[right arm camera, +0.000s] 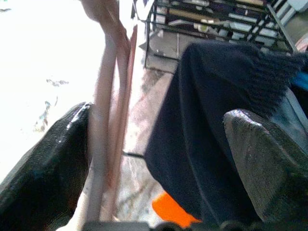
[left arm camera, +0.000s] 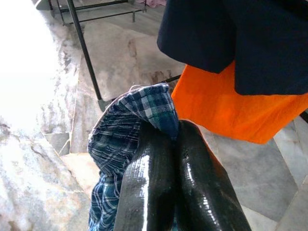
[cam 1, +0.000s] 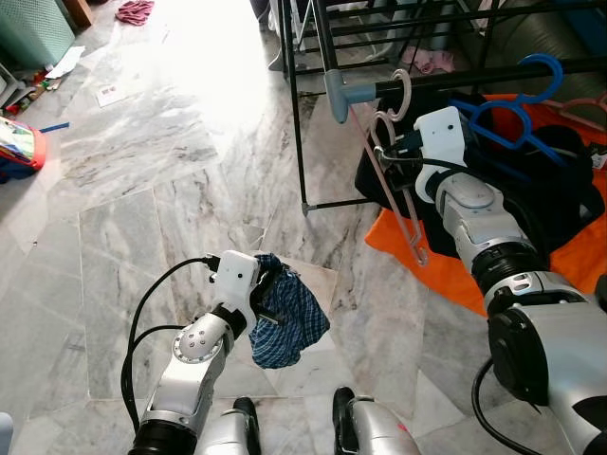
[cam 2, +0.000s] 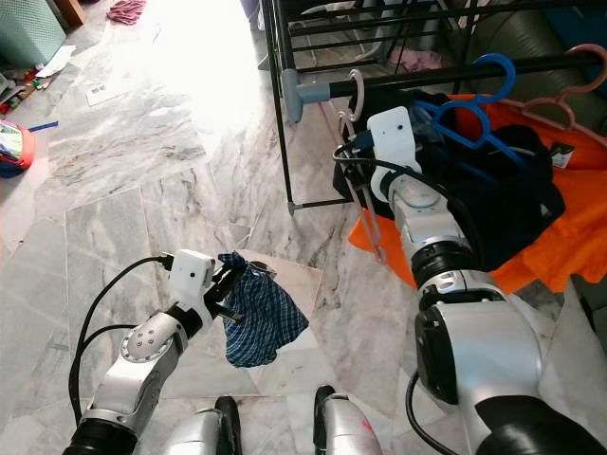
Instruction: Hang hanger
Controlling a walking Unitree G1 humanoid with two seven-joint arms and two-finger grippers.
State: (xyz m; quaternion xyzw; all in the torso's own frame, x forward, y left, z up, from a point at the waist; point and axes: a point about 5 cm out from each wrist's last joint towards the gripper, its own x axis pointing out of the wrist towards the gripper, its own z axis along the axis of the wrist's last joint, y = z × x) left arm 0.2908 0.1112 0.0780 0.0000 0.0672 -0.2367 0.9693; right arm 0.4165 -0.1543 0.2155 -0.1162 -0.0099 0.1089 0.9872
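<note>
hanger point(cam 1: 396, 180), pale pink, is hanging with its hook over the end of the rack's black rail point(cam 1: 455, 78), just beside the grey end cap point(cam 1: 343, 94). the right gripper point(cam 1: 391, 152) is reaching in beside the hanger below that rail, its fingers spread wide, one finger lying against the pink wire and nothing clamped between them. the step looks like the release: the hook seems seated, so the next move calls for drawing the arm clear of the rail without snagging the wire. well below the rail, the left gripper point(cam 1: 270, 294) is pinching a blue checked cloth point(cam 1: 287, 320), fingers pressed together on it.
</note>
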